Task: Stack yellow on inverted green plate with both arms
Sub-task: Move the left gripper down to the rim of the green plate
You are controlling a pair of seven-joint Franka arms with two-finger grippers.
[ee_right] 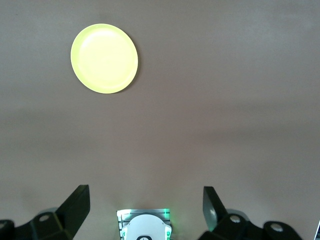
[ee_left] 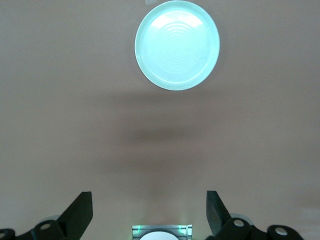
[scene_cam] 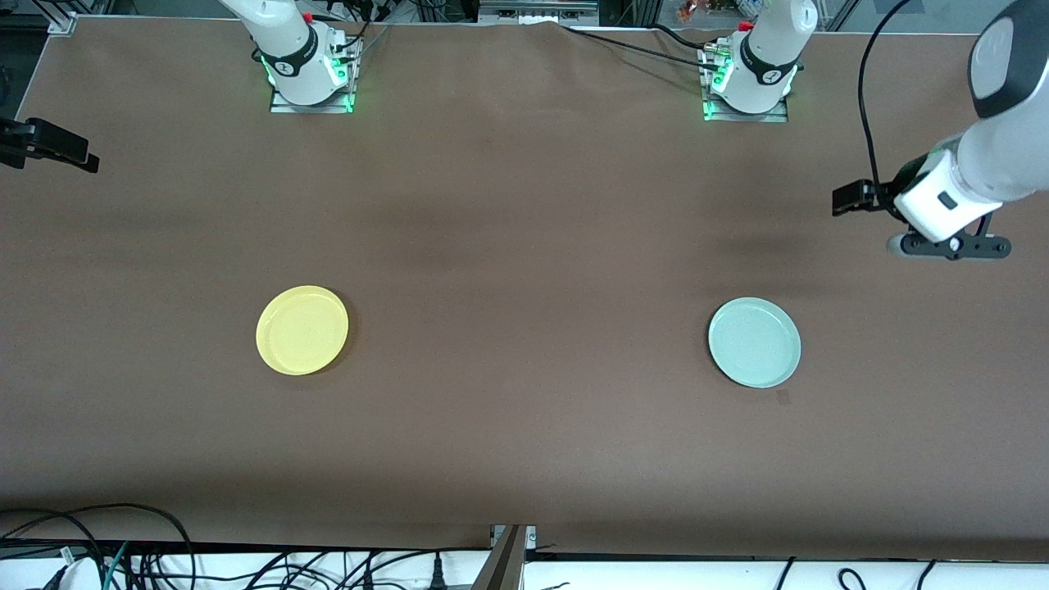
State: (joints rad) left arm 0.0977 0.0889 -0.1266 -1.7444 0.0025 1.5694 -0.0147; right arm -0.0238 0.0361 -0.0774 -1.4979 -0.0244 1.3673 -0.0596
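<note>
The yellow plate (scene_cam: 302,329) lies flat on the brown table toward the right arm's end; it also shows in the right wrist view (ee_right: 104,58). The pale green plate (scene_cam: 754,342) lies flat toward the left arm's end, apart from the yellow one, and its face shows concentric rings (ee_left: 177,45). My left gripper (scene_cam: 951,244) hangs high above the table at that end, open and holding nothing (ee_left: 148,195). My right gripper (scene_cam: 57,147) hangs at the other end, partly cut off by the view's edge, also open and holding nothing (ee_right: 145,188).
The left arm's base (scene_cam: 747,86) and the right arm's base (scene_cam: 310,78) stand along the table's edge farthest from the front camera. Cables (scene_cam: 123,549) lie off the table's near edge. A wide stretch of bare brown table (scene_cam: 524,328) separates the two plates.
</note>
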